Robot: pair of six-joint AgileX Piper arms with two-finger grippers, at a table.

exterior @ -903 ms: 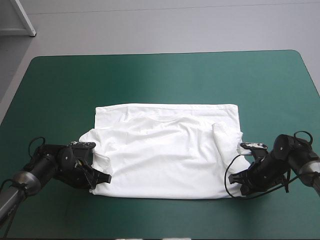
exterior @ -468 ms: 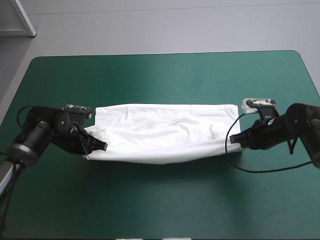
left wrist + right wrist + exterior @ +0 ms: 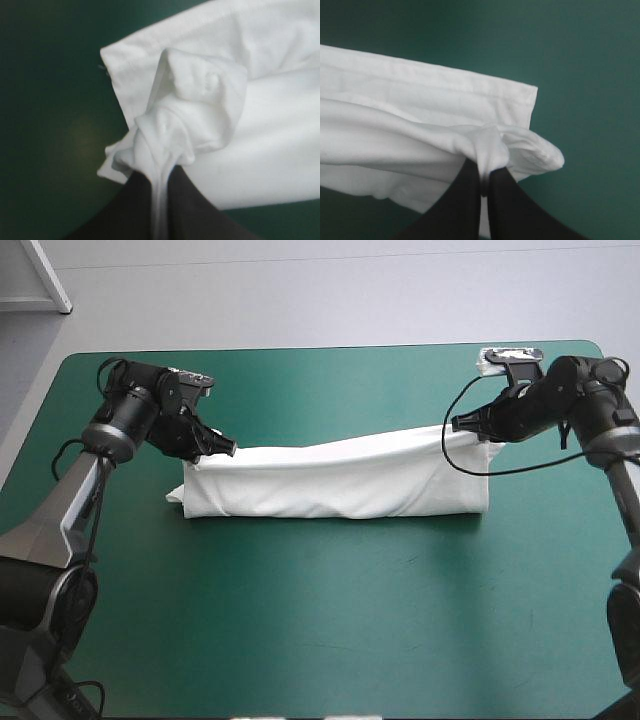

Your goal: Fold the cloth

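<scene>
**T-shirt doubled into a long band, pinched at both ends**

I have the T-shirt (image 3: 335, 480) lying as a long white band across the table, running left to right. Its near edge rests on the cover. Its far edge is drawn taut between the two claws and stands well off the surface at each end.

The left claw (image 3: 222, 448) sits at the T-shirt's far left corner. Its black fingers are pressed almost together, with cloth pinched between them. In the left wrist view a thin strip of white runs down between the fingers. A crumpled knot of fabric bunches just ahead of the tips, with a hemmed edge lying flat beyond it.

The right claw (image 3: 462, 425) sits at the T-shirt's far right corner and pinches in the same way. In the right wrist view a small roll of cloth is gripped at the fingertips. A straight hemmed edge lies on the cover just beyond the roll.

Each arm comes in from outside its own end of the T-shirt, so the middle of the band is in plain sight from above.

The table (image 3: 330, 630) wears a smooth teal-green cover with rounded far corners. A broad stretch of it lies on the near side of the T-shirt and a narrower strip on the far side. The T-shirt throws a thin shadow along its near edge. Past the table's far edge I see grey floor (image 3: 330, 290).
</scene>
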